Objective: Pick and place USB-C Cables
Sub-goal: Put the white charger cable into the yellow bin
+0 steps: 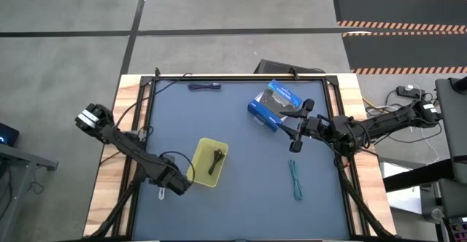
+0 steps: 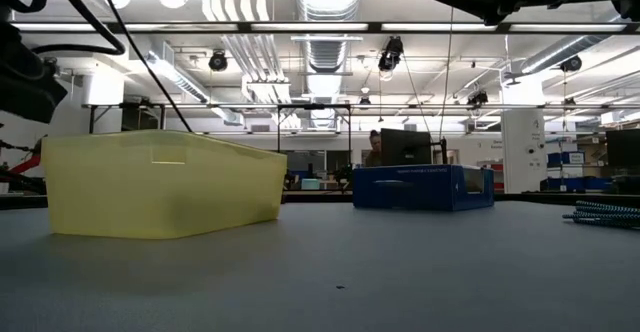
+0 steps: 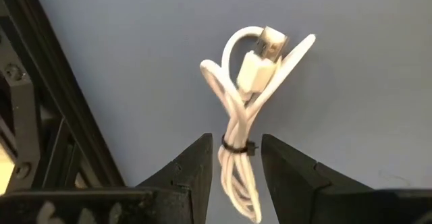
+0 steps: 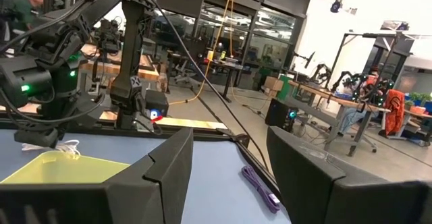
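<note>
The white cable (image 3: 244,116) lay below the two fingers of the left tool (image 3: 233,166), still open over its tied middle, just beside the yellow tray (image 1: 198,170) near the front left part of the surface (image 1: 241,205). The black cable (image 1: 217,159) was seen inside the tray, the teal-green cable (image 1: 295,178) lay toward the front right, and the purple cable (image 1: 205,87) lay at the far edge. The right tool (image 4: 226,177) was kept open and empty above the surface, next to the blue box (image 1: 277,105).
</note>
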Robot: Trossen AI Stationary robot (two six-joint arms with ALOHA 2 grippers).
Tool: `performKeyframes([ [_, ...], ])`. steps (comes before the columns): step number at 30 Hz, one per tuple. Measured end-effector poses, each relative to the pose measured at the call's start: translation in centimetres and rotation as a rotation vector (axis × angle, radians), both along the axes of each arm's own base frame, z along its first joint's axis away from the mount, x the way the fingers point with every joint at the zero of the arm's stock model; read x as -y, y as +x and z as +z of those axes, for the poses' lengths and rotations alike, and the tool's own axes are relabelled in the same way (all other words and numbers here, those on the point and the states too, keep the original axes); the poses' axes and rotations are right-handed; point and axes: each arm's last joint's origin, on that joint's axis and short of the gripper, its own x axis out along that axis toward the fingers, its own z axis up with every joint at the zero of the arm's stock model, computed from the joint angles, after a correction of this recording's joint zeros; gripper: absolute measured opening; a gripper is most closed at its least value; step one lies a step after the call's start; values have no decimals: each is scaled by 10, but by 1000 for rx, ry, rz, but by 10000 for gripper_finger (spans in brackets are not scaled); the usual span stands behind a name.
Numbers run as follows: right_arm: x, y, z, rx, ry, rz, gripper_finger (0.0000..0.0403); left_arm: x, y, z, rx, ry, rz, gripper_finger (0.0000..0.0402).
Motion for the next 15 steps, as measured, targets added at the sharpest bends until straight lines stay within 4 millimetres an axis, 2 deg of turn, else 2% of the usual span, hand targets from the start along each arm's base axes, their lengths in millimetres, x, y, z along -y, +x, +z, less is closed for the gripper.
performKeyframes([
  [15,0,0,-1,-6,1,0,183,0,1,-1,22,8,0,111],
])
